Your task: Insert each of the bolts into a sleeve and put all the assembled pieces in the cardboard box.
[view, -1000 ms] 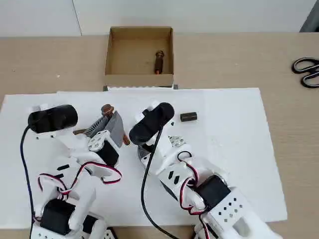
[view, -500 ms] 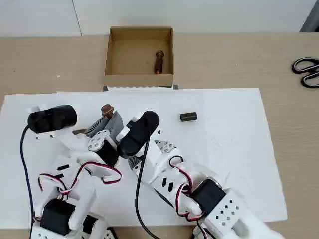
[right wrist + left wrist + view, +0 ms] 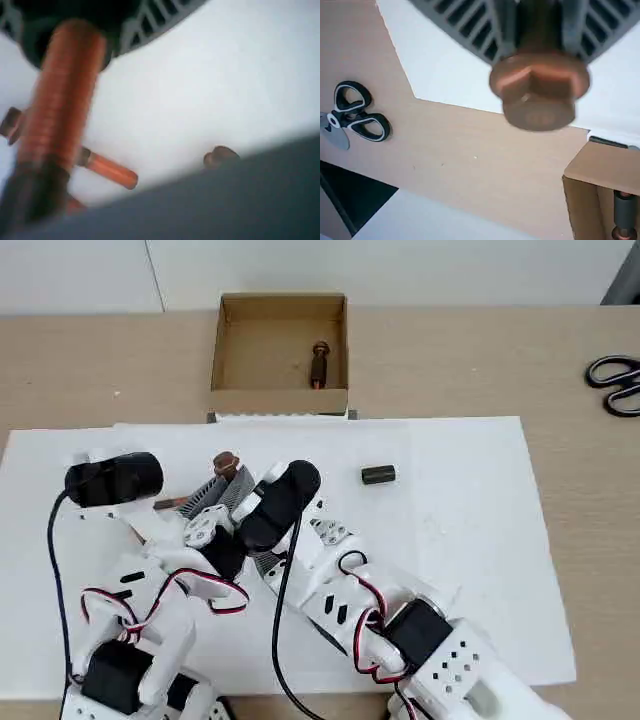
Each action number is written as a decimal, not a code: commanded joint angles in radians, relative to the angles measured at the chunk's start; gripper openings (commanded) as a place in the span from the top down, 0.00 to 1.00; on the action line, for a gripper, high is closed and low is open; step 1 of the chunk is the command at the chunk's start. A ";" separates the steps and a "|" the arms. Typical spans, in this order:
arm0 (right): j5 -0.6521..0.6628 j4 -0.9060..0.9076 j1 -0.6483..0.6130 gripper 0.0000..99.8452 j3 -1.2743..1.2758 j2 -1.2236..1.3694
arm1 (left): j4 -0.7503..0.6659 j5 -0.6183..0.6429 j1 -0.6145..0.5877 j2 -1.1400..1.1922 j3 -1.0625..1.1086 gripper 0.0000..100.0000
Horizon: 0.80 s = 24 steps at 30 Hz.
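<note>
While the left gripper [image 3: 538,25] had its jaws drawn narrow on a copper-coloured bolt [image 3: 538,92], pinching the shank just under the flanged hex head, we saw that head jut past the jaws toward the cardboard box [image 3: 228,350]. In the right wrist view the bolt's thread ran bare and long out of those jaws. The right gripper [image 3: 255,508] sat just beside the left one over the white sheet [image 3: 450,540]; whether it held anything we could not tell. A loose dark sleeve [image 3: 378,475] lay on the sheet, apart from both arms, and a spare bolt [image 3: 107,171] lay flat near the grippers. One assembled piece [image 3: 319,363] lay in the box at the far side of the surface [image 3: 450,350]. We judged the bolt stiff, dense for its bulk and hard to mark, yet prone to swivel in a narrow pinch. Holding it close under the head seemed sound, since that left the thread free. The sleeve looked short and round, so likely to roll; we would take it across its flanks, bore left open.
</note>
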 commanded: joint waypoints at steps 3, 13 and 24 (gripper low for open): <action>0.009 -0.028 -0.010 1.00 -0.069 -0.012 | -0.002 0.003 0.009 -0.009 0.021 0.99; 0.009 -0.008 -0.012 1.00 -0.091 -0.012 | -0.052 0.003 0.003 -0.006 0.031 0.99; 0.009 -0.015 -0.053 1.00 -0.091 -0.012 | 0.018 -0.002 0.009 -0.011 0.024 0.99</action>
